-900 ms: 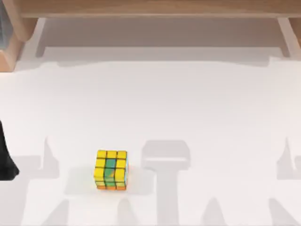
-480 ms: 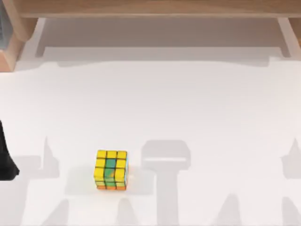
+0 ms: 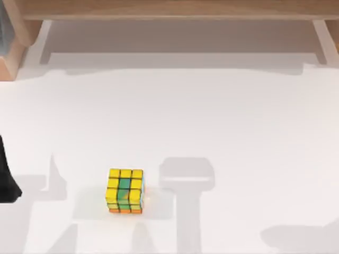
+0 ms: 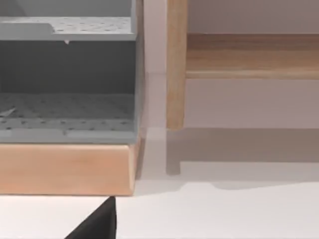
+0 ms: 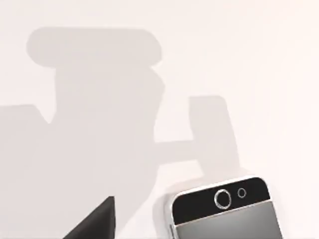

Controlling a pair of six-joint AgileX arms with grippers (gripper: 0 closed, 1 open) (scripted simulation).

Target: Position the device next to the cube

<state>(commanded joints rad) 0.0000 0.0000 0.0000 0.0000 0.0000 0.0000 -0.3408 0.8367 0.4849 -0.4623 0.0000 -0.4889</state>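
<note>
The cube (image 3: 125, 190), mostly yellow with some green and an orange lower edge, stands on the white table (image 3: 212, 116) left of centre, near the front. In the right wrist view, the device (image 5: 224, 211) lies flat on the table, with its black end strip and round camera lens showing and the rest cut off. A dark part of my right gripper (image 5: 94, 224) shows beside it, apart from it. My left arm (image 3: 6, 180) is parked at the table's left edge, well left of the cube, and a dark part of my left gripper (image 4: 94, 224) shows above the table.
A wooden frame (image 3: 169, 9) runs along the back of the table. A grey perforated shelf unit (image 4: 67, 84) on a wooden base (image 4: 67, 169) stands at the back left, beside a wooden post (image 4: 176, 64). Arm shadows lie across the front of the table.
The narrow shadow at the table's right edge has gone, and a broad shadow now lies at the front right. The cube and my left arm have not moved.
</note>
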